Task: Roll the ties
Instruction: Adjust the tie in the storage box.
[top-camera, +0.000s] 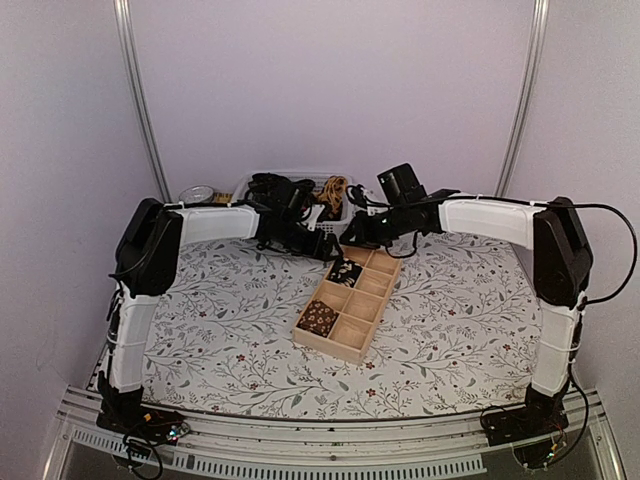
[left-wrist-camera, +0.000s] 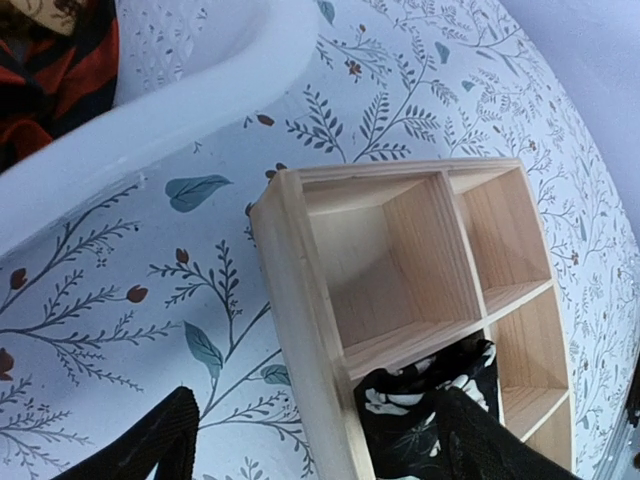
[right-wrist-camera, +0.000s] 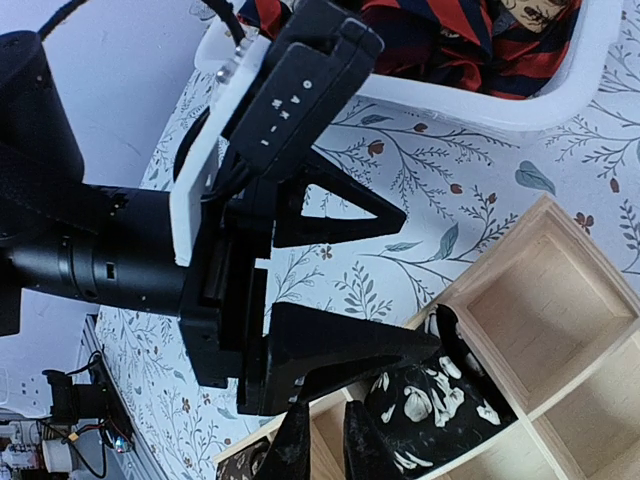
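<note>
A wooden compartment tray (top-camera: 365, 335) lies mid-table. One compartment holds a rolled black tie with pale flowers (top-camera: 345, 270) (left-wrist-camera: 415, 410) (right-wrist-camera: 440, 410); another holds a rolled brown patterned tie (top-camera: 320, 318). My left gripper (top-camera: 328, 254) (left-wrist-camera: 318, 400) (right-wrist-camera: 420, 280) is open and straddles the tray's wall. One of its fingers (left-wrist-camera: 490, 440) rests against the black tie, and the other (left-wrist-camera: 140, 445) is over the tablecloth outside the tray. My right gripper (top-camera: 355, 243) (right-wrist-camera: 330, 445) hovers beside it over the tray, shut and empty.
A white basket (top-camera: 250, 185) (right-wrist-camera: 560, 95) at the back holds loose ties, among them a red-and-black striped one (right-wrist-camera: 470, 40) (left-wrist-camera: 50, 75) and a tan patterned one (top-camera: 335, 190). A glass jar (top-camera: 197, 194) stands left of the basket. Most of the tray's compartments (left-wrist-camera: 400, 250) hold nothing.
</note>
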